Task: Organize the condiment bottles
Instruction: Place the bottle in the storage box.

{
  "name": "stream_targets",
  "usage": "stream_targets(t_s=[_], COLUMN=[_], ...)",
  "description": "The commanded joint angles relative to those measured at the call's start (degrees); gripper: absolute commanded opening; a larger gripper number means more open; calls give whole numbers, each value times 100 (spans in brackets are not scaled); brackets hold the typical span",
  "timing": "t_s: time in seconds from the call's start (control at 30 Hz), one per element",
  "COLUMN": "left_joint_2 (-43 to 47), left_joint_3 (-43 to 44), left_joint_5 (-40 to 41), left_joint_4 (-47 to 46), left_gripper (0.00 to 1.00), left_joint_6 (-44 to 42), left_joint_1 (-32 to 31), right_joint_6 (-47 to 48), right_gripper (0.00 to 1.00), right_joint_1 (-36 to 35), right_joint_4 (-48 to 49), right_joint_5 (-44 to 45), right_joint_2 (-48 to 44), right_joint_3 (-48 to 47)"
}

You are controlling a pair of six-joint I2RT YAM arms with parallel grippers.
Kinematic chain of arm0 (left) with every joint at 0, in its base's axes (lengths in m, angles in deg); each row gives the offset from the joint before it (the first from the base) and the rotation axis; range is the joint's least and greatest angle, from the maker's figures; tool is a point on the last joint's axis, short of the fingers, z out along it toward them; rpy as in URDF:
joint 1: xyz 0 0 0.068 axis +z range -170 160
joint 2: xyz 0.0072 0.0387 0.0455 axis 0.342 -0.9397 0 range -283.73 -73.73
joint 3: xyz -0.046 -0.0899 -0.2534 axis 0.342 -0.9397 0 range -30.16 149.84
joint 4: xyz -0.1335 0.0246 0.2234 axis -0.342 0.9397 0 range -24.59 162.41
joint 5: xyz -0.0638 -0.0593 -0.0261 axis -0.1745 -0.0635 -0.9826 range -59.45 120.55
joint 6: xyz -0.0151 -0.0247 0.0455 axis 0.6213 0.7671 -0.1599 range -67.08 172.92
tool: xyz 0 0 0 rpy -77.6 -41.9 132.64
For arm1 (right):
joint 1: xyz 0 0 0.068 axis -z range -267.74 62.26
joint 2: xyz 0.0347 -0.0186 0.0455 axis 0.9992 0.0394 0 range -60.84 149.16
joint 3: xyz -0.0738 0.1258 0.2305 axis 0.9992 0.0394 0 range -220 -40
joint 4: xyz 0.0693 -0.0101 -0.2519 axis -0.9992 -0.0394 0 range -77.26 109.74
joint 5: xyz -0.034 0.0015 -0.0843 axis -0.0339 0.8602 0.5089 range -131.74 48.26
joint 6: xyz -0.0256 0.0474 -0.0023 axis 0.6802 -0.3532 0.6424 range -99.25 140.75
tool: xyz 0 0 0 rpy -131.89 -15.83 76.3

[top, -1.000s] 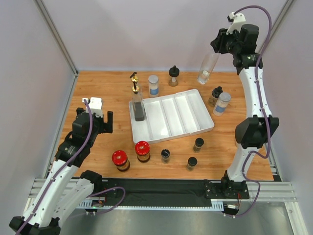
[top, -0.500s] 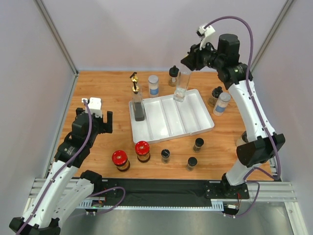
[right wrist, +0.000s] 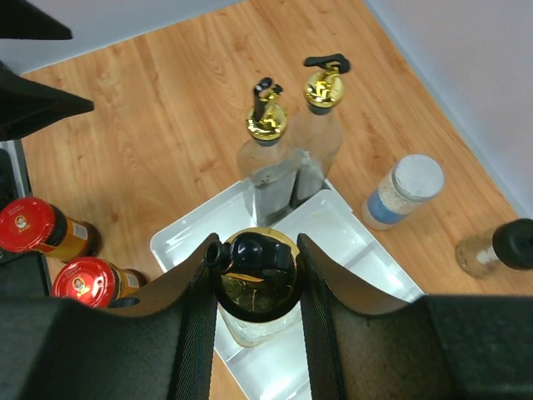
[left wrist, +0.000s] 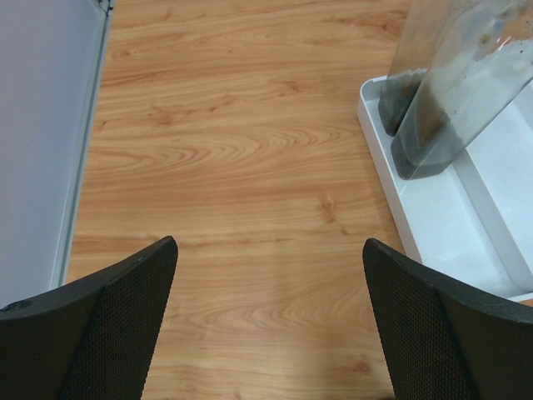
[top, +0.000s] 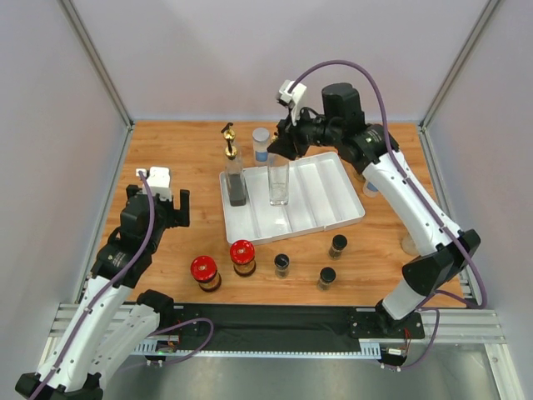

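My right gripper is shut on the gold-and-black spout cap of a tall clear bottle. That bottle hangs upright above the left part of the white divided tray, still being carried. Two gold-spouted bottles stand in the leftmost slot. Off to the tray's left, my left gripper is open over bare wood with nothing between its fingers.
Two red-lidded jars and three small black-capped jars stand in front of the tray. A white-lidded, blue-labelled jar and a black-capped jar stand behind it.
My right arm has swung left from the back right corner, turning the clear bottle upright and carrying it over the tray. The left arm has barely moved.
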Motion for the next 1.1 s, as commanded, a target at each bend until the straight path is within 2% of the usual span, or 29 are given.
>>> stream_targets(t_s=[0.0,0.4,1.07], left_joint_2=[74,136,206], left_joint_3=[-30,-39,-39], left_joint_5=[104,174,192], left_joint_4=[-143,-161,-170], left_gripper=[100,100,100], left_joint_6=[-104,-78,-69], left_joint_1=[-21,-21,-21], right_joint_6=[349,1113,1597], right_gripper=[0,0,0], right_joint_1=[-304,-1183,-1527], right_joint_4=[420,139,51], right_joint_5=[-237,-334,-431], right_joint_2=[-40,592,1621], right_joint_3=[-264,-685,-1336])
